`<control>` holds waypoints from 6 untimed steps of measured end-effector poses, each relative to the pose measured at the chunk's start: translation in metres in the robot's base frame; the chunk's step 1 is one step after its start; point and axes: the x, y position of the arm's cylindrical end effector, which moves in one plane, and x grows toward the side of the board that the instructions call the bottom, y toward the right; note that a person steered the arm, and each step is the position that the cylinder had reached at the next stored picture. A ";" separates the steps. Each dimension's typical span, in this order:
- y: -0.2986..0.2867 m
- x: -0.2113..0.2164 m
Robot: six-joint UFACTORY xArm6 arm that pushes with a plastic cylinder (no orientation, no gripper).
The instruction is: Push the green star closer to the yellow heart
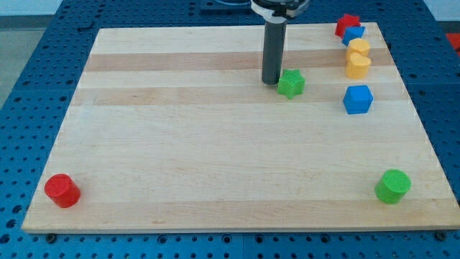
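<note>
Nearest the camera, along the view's bottom edge of the wooden board (215, 180), sit a red cylinder (62, 191) at the left corner and a green cylinder (392, 186) at the right; both are well clear of my work.

Further up, in the single camera view, my tip (271, 80) stands just to the view's left of the green star (291, 83), touching it or very nearly so. I have no gripper, only the bare rod, so nothing is held; the star simply rests on the board beside the rod.

At the view's top right the blocks are crowded: a red block (348, 24) in the corner, a small blue block (353, 34) against it, then two yellow blocks, the upper (359, 50) and the lower (357, 66), touching each other. I cannot tell for certain which of them is the yellow heart. A larger blue cube (357, 99) sits just below them.

My worry is the push line. Pushing straight toward the view's right, I judge the star heads into the gap between the lower yellow block and the blue cube, and may clip the cube. An off-centre contact on the star's points could also spin it away from my tip, and overshooting would scatter the yellow pair.
</note>
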 end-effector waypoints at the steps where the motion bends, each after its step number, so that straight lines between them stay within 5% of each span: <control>1: 0.015 0.004; 3: 0.061 0.007; 6: 0.001 0.026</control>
